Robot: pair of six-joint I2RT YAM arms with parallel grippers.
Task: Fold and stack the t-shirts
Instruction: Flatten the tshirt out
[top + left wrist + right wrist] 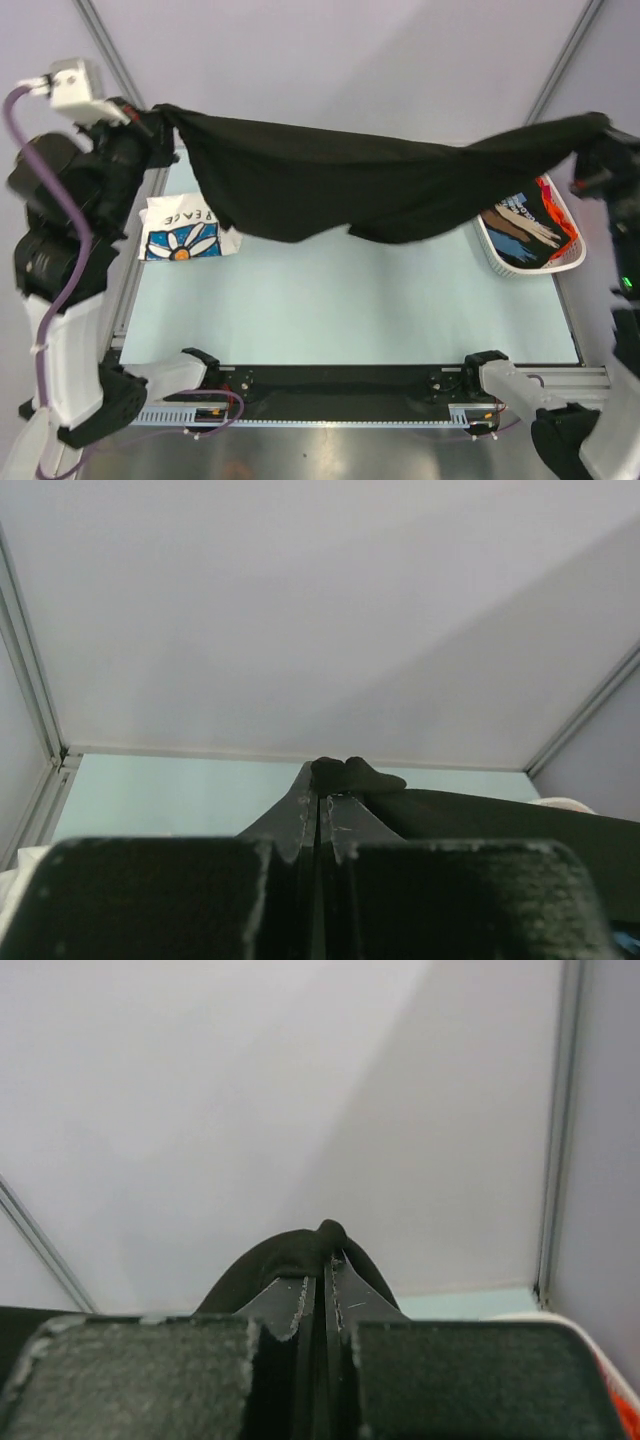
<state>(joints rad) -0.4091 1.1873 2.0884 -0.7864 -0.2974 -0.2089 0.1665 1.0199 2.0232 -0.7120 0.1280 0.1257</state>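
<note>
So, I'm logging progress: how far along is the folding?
Done: the white flower-print tee looks folded on the table. In hand: left tool and right tool hold the black tee stretched in the air. Left: folding it, plus tees in the basket.

The left hand [152, 118] is raised high over the far-left corner of the table [350, 300], the right hand [598, 135] high over its far-right side, each pinched tight on the black t-shirt [350, 180].

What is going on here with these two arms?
The two arms hold a black t-shirt stretched in the air above the table. The left gripper is shut on one end, the right gripper on the other. A white flower-print t-shirt lies at the table's left; a white basket at the right holds other shirts.
</note>
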